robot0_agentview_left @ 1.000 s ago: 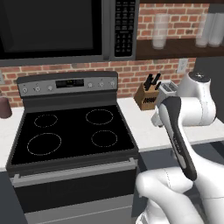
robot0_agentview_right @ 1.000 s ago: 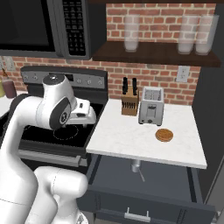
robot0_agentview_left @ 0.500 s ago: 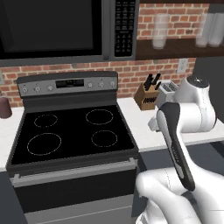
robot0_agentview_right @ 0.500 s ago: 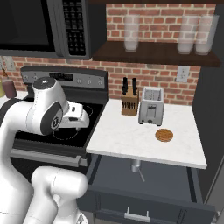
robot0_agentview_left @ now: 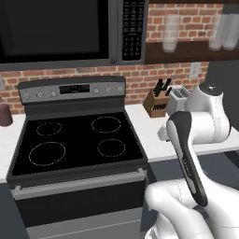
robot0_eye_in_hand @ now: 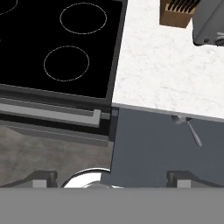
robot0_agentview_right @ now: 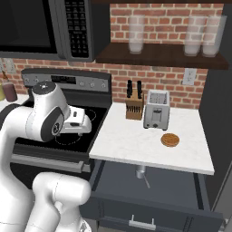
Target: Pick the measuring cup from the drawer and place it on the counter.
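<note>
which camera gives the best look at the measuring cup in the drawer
The right base view: the measuring cup lies unblocked in the open drawer, just below the counter edge. The hand view shows it larger, but partly cut off by the counter edge.

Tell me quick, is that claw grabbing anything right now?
Claw: open, holding nothing; the measuring cup lies in the drawer.

measuring cup (robot0_agentview_right: 141,173) in drawer (robot0_agentview_right: 179,186), under counter (robot0_agentview_right: 136,144)
</note>
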